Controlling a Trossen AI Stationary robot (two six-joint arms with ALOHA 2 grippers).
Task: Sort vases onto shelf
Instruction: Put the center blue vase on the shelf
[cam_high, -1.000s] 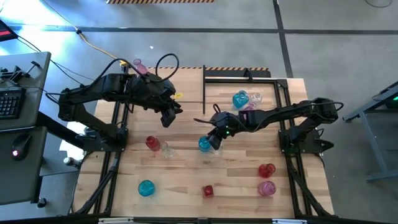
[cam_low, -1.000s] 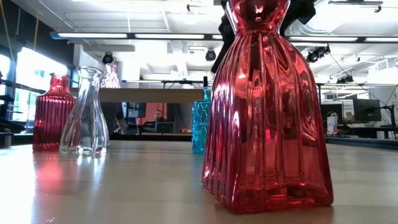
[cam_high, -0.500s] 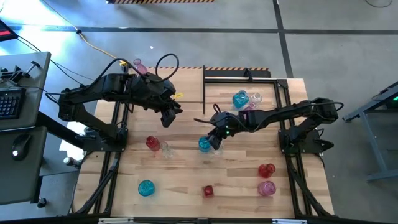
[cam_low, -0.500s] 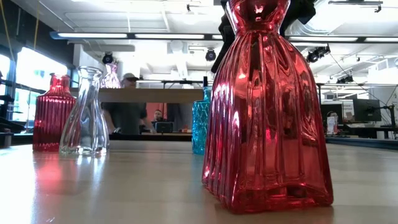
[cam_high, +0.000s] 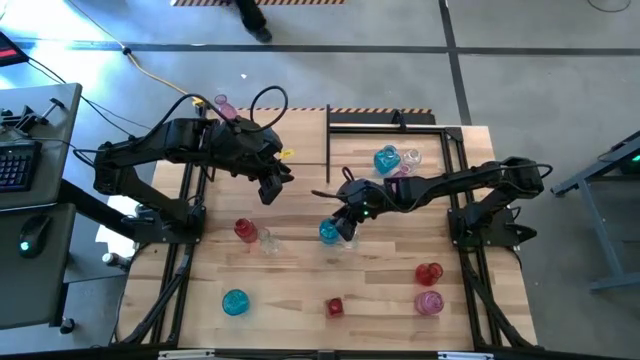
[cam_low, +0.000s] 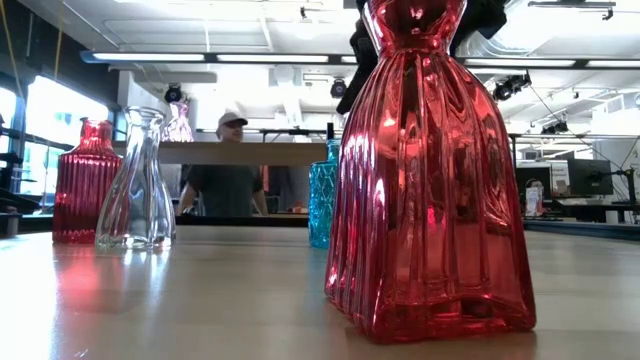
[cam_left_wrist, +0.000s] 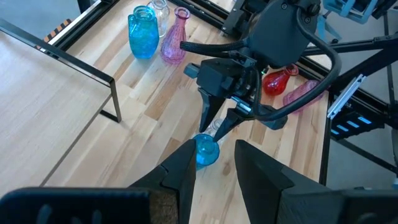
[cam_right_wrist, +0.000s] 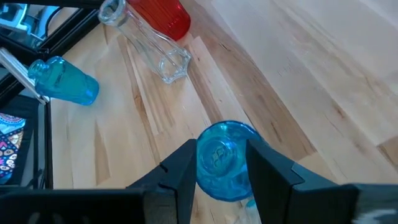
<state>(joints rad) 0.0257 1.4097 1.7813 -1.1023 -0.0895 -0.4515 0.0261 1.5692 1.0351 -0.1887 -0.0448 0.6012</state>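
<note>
My right gripper (cam_high: 340, 226) is part open above a teal-blue vase (cam_high: 328, 232) that stands upright on the plank tabletop near its middle. It also shows as the teal-blue vase (cam_left_wrist: 207, 150) and, partly hidden by a big red vase (cam_low: 430, 170), as the teal-blue vase (cam_low: 320, 200). My left gripper (cam_high: 270, 190) hangs open in the air over the table's left half, with nothing between its fingers (cam_left_wrist: 183, 174). The shelf (cam_high: 305, 150) stands at the far left-centre, and a pink vase (cam_high: 224, 104) rests by its base on the shelf's far left corner. My right gripper has nothing between its two fingers (cam_right_wrist: 180, 168). The fingers slant down from the table's right side. The vase stays upright with its base on the tabletop.
Blue, clear and pink vases (cam_high: 392, 160) stand grouped at the far right. Red and clear vases (cam_high: 252, 232) stand left of centre. Near the front are a teal vase (cam_high: 235, 302), a small red vase (cam_high: 335, 307), another red vase (cam_high: 428, 272) and a pink vase (cam_high: 428, 302). A person (cam_low: 228, 170) stands beyond the table.
Both arms and all the vases have kept still. A person has walked into view in the room behind the table's far edge.
</note>
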